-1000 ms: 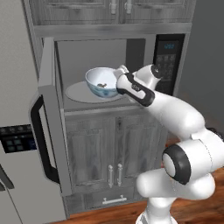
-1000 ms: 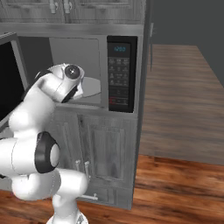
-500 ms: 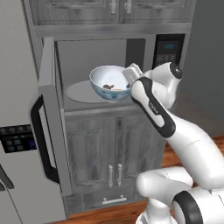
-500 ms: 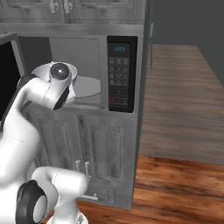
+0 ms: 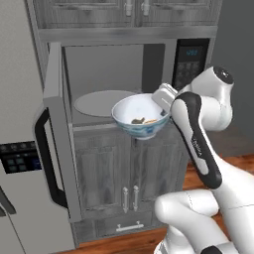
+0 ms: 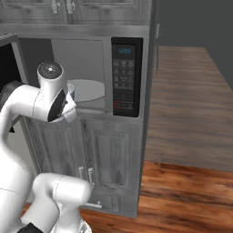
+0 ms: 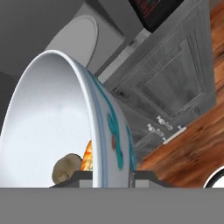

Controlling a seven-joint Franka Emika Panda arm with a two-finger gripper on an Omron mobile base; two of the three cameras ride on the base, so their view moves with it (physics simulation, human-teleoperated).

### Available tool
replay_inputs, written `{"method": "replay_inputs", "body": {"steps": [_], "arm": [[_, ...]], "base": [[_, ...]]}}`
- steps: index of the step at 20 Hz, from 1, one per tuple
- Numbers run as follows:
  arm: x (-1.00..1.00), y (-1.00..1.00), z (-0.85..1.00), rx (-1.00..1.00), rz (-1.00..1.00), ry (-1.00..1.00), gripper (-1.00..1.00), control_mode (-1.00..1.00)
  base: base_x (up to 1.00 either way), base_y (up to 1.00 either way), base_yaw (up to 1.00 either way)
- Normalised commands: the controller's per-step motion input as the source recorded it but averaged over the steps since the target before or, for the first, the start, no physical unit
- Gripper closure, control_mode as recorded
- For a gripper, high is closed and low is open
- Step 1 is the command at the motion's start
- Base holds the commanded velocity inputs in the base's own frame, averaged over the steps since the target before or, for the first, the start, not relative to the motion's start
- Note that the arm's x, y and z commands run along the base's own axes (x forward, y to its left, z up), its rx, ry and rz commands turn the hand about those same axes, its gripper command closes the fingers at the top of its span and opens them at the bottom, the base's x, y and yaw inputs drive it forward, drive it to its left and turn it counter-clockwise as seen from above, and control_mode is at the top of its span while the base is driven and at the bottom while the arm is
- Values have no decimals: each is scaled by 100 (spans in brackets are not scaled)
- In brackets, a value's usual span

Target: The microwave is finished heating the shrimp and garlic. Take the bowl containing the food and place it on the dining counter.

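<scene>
The white bowl (image 5: pixel 140 117) with a blue pattern hangs in the air just in front of the open microwave (image 5: pixel 116 64), above the cabinet doors. My gripper (image 5: pixel 165 103) is shut on its right rim. Small tan and orange morsels of shrimp and garlic (image 5: pixel 140 120) lie at the bottom. In the hand view the bowl (image 7: pixel 65 127) stands large and on edge, its rim pinched between my gripper's (image 7: pixel 111 175) tips, with the morsels (image 7: pixel 72 166) low inside. The grey turntable plate (image 5: pixel 103 103) is bare. The dining counter is in view at the right of the right base view.
The microwave door (image 5: pixel 55 139) stands swung open to the left, next to the grey fridge (image 5: pixel 20 163). The black keypad panel (image 6: pixel 124 77) is to the right of the cavity. Grey cabinet doors (image 5: pixel 129 168) sit below, and wooden floor (image 6: pixel 186 118) stretches to the right.
The bowl has come off the turntable and out of the microwave cavity, held in my gripper. The arm has folded back toward the base, elbow raised.
</scene>
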Motion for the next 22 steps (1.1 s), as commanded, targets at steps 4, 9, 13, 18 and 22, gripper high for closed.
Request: {"method": "replay_inputs", "body": {"steps": [4, 9, 13, 18, 22], "arm": [[-79, -11, -9, -1, 7, 0, 100, -100], [0, 0, 0, 0, 0, 0, 100, -100], [0, 0, 0, 0, 0, 0, 100, -100], [-5, -17, 0, 0, 0, 0, 100, 100], [0, 0, 0, 0, 0, 0, 100, 100]], "base": [[0, 0, 0], [0, 0, 0], [0, 0, 0], [-3, -13, 0], [-42, -86, 8]]}}
